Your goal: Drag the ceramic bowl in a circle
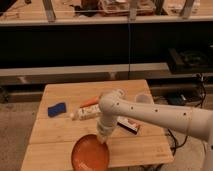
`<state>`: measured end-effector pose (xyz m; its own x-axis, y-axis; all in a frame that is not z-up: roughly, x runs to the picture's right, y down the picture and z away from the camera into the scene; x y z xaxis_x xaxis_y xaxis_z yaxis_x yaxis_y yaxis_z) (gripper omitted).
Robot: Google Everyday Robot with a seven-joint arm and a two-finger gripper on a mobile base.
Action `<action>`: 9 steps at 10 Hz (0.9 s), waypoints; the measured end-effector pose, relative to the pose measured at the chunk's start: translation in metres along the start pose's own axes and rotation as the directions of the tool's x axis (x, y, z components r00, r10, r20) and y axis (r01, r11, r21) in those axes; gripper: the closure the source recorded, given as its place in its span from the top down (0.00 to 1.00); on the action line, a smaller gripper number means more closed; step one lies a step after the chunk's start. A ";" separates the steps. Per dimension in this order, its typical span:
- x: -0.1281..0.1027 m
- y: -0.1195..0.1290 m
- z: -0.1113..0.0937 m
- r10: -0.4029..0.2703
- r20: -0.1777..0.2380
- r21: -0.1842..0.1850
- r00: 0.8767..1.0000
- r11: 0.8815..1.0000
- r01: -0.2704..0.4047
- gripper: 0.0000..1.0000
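The ceramic bowl (90,154) is wide, shallow and orange-red. It is held up above the front edge of the wooden table (55,130), left of the middle. My white arm comes in from the right and bends down over the table. My gripper (102,136) points down onto the bowl's far right rim and holds it. The arm hides the fingers.
A blue sponge (57,109) lies at the table's left. A small orange carrot (90,102) and a white bottle lying flat (85,114) are behind the bowl. A dark packet (128,124) and a pale cup (143,98) are to the right. Shelving stands behind the table.
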<state>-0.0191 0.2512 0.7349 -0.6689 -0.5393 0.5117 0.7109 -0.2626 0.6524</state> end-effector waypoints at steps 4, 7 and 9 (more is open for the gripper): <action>0.041 0.039 -0.008 0.213 -0.046 0.147 0.976 0.968 -0.204 0.00; 0.048 0.069 -0.020 0.378 -0.098 0.171 0.921 0.918 -0.359 0.00; 0.047 0.074 -0.024 0.396 -0.112 0.149 0.911 0.914 -0.378 0.00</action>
<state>0.0074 0.1872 0.7932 -0.3039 -0.6852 0.6619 0.8701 0.0833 0.4857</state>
